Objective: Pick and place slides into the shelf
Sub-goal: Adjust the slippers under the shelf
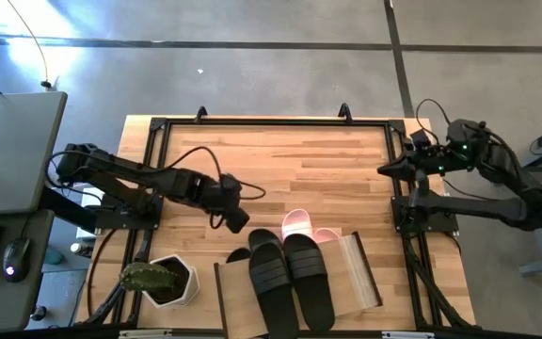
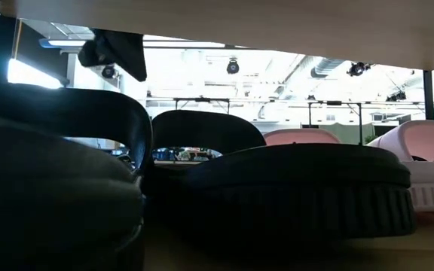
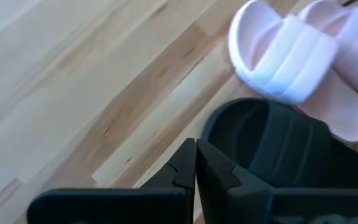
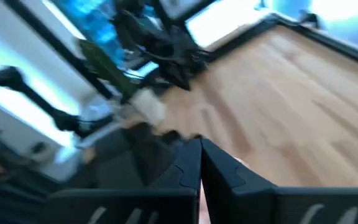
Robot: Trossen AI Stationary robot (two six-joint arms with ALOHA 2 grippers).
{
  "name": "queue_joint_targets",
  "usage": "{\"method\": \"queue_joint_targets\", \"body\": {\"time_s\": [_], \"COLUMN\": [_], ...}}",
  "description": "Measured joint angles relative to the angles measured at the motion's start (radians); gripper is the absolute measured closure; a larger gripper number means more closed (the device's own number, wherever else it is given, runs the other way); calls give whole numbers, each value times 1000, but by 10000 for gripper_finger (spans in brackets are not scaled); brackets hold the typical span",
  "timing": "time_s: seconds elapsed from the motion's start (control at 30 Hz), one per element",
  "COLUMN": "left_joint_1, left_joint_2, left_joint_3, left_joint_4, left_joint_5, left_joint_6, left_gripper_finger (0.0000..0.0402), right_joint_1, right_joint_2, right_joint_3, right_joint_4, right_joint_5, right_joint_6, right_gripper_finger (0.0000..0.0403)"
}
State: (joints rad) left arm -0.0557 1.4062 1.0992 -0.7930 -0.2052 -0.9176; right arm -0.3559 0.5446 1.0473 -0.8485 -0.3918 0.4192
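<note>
The low light-wood shelf [image 1: 354, 273] stands at the table's near edge. One black pair of slides [image 1: 290, 275] lies on its top panel. A pink-and-white pair [image 1: 304, 226] and another black pair [image 1: 238, 254] stick out from under its far side; the low view shows the black slides [image 2: 292, 188] and the pink ones [image 2: 420, 162] lying on their soles under the panel. My left gripper [image 1: 236, 220] hovers shut and empty just far-left of the shelf, above the wood beside a black slide [image 3: 278, 146] and a pink one [image 3: 291, 56]. My right gripper [image 1: 384, 169] is shut and empty at the table's right edge.
A white hexagonal pot with a green cactus [image 1: 169, 281] stands at the near left, close to the shelf. A black frame [image 1: 271, 122] runs around the table. Bare wood [image 1: 299, 160] stretches across the far half. A desk with a mouse [image 1: 15, 256] stands left of the table.
</note>
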Motion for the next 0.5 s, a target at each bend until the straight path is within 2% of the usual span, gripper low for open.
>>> {"method": "queue_joint_targets", "body": {"time_s": [0.17,0.33,0.5], "left_joint_1": [-74,-146,-232], "left_joint_2": [-43,-80,-112], "left_joint_3": [0,0,0], "left_joint_4": [6,6,3], "left_joint_5": [-92,-172,-240], "left_joint_6": [-7,-10,-34], "left_gripper_finger": [401,401,401], "right_joint_1": [43,49,63], "right_joint_2": [42,58,56], "right_joint_3": [5,-2,-2], "right_joint_4": [51,27,36], "right_joint_5": [-29,48,45], "right_joint_6": [93,115,172], "right_gripper_finger": [403,403,403]}}
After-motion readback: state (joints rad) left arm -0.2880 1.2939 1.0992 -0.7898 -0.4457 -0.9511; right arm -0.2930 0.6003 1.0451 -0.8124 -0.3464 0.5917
